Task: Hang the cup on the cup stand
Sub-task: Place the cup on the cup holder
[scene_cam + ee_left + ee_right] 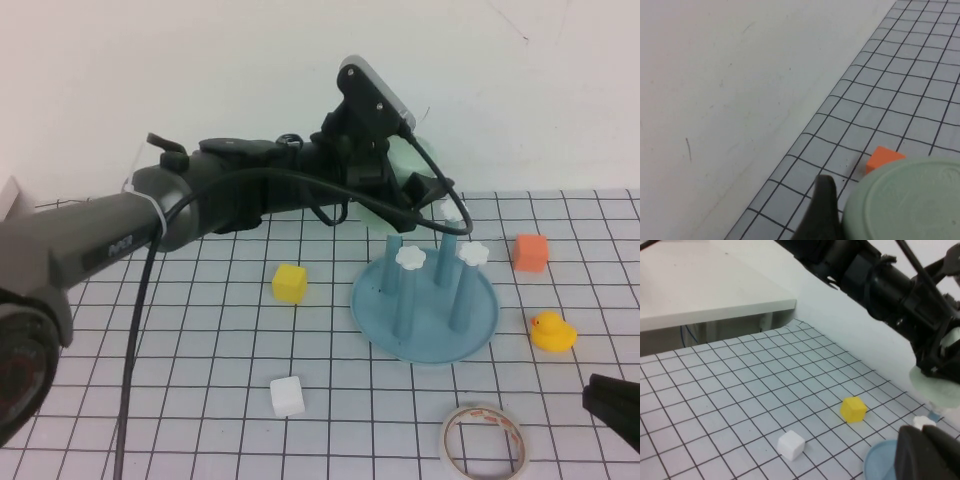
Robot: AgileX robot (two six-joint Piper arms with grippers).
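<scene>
The pale mint-green cup point(403, 162) is in my left gripper point(408, 190), which is shut on it and holds it in the air, tilted, over the back pegs of the cup stand point(480, 325). The stand is a round teal-blue dish with blue pegs topped by white flower caps point(410, 258). In the left wrist view the cup's bottom point(912, 200) fills the corner beside one dark finger point(822, 210). My right gripper point(615, 408) is held up at the front right, fingers together and empty; it also shows in the right wrist view point(927, 452), near the stand's base point(879, 462).
A yellow cube point(289, 283) and a white cube point(286, 396) lie left of the stand. An orange cube point(530, 252) and a yellow rubber duck point(551, 331) lie to its right. A tape ring point(485, 441) lies in front. The white wall is close behind.
</scene>
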